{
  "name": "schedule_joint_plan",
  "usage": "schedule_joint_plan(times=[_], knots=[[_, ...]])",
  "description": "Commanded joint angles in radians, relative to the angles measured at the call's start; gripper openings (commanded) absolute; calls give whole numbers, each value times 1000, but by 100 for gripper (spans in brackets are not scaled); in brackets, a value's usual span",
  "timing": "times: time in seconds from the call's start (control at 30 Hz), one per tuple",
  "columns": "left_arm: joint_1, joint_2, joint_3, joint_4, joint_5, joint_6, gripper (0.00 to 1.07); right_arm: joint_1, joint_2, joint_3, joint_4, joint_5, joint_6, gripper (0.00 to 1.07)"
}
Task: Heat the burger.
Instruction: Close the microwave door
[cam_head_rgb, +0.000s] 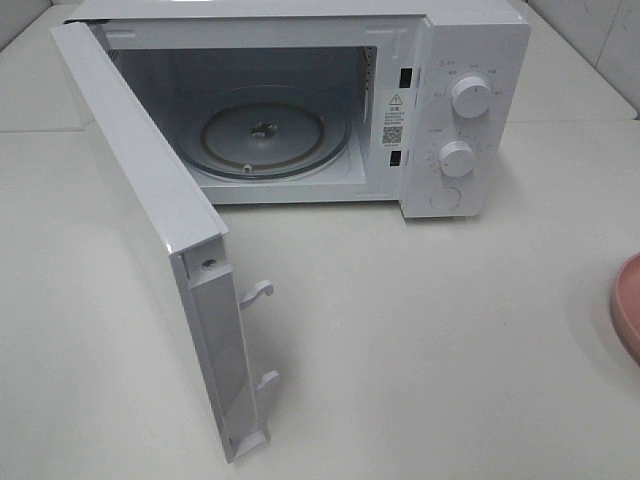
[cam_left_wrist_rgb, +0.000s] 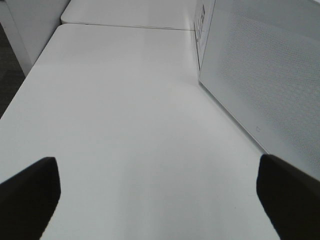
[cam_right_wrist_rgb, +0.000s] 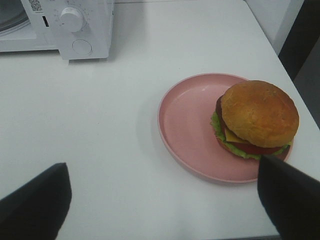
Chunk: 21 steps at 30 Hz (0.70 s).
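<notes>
Sitting toward one side of a pink plate (cam_right_wrist_rgb: 192, 131), the burger (cam_right_wrist_rgb: 257, 117) waits near the right edge of the white table (cam_head_rgb: 400, 330), well apart from the microwave (cam_head_rgb: 470, 60) at the table's back edge. That oven's door (cam_head_rgb: 150, 240) stands swung wide and the glass turntable (cam_head_rgb: 265, 135) inside is bare, so the loading step looks not yet begun. The right gripper (cam_right_wrist_rgb: 165, 200) hovers above the table just short of the plate, its fingers (cam_right_wrist_rgb: 35, 200) spread wide apart and holding nothing; the left gripper (cam_left_wrist_rgb: 160, 195) likewise has its fingers (cam_left_wrist_rgb: 27, 192) well apart over bare table beside the door. The burger itself seems soft and stacked: bun, lettuce, tomato and cheese would likely squash or slide under a pinch, and it is probably light. The plate looks stiff, smooth and shallow-rimmed, so the safer hold is most likely on its rim at the empty side, away from the burger. Because the load sits off-centre, the plate may tip toward the burger when lifted, and a level carry seems wise.
</notes>
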<state>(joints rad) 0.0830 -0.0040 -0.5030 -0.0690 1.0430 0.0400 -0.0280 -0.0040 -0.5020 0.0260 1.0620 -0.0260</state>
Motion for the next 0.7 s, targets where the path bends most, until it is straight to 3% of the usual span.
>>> schedule_joint_plan(times=[0.03, 0.7], knots=[[-5, -4, 3, -2, -7, -8, 100, -6, -22, 0, 2, -7, -8, 98], [-5, -4, 3, -2, -7, -8, 100, -6, -22, 0, 2, -7, -7, 98]])
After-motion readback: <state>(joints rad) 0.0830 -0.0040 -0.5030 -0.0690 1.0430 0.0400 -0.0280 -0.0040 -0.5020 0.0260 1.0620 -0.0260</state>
